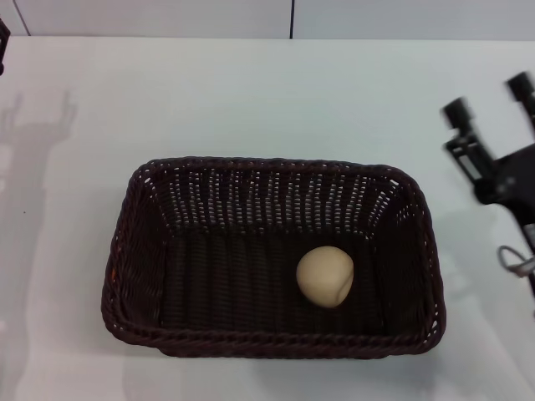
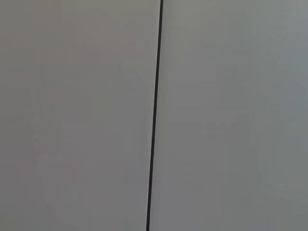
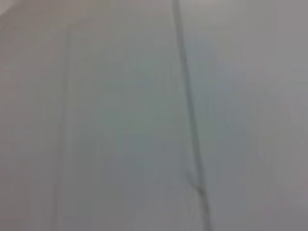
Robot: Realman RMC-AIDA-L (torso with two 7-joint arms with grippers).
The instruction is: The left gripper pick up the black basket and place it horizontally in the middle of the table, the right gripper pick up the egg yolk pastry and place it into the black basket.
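Note:
The black basket (image 1: 272, 338) lies lengthwise across the middle of the white table (image 1: 251, 92). The egg yolk pastry (image 1: 325, 276) rests inside it, right of centre on the basket floor. My right gripper (image 1: 489, 104) is at the right edge of the head view, raised beside the basket. Its two black fingers stand apart and hold nothing. My left gripper is out of view. Only a dark sliver shows at the far upper left edge. Both wrist views show plain pale surface with a dark seam line.
A wall with a vertical seam (image 1: 292, 18) stands behind the table's far edge. A thin cable (image 1: 514, 261) hangs below my right gripper. White tabletop lies around the basket on all sides.

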